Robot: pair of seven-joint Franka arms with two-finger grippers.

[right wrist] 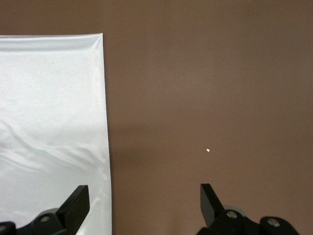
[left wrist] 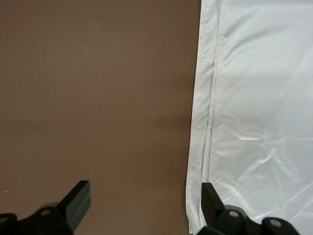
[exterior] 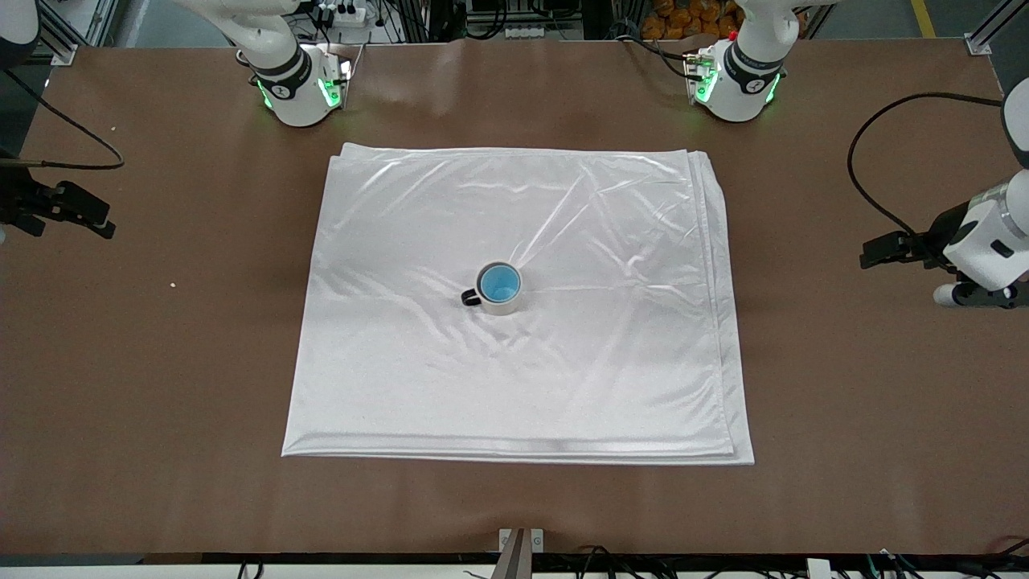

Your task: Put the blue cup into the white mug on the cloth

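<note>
The white mug stands upright near the middle of the cloth, with its dark handle toward the right arm's end. The blue cup sits inside the mug, and only its bright blue inside shows. My left gripper is open and empty over bare table off the cloth's edge at the left arm's end. Its wrist view shows the open gripper and the cloth's layered edge. My right gripper is open and empty over bare table at the right arm's end. Its wrist view shows the open gripper and the cloth's edge.
The brown table surrounds the cloth on all sides. A small white speck lies on the table toward the right arm's end and also shows in the right wrist view. A black cable loops above the table by the left gripper.
</note>
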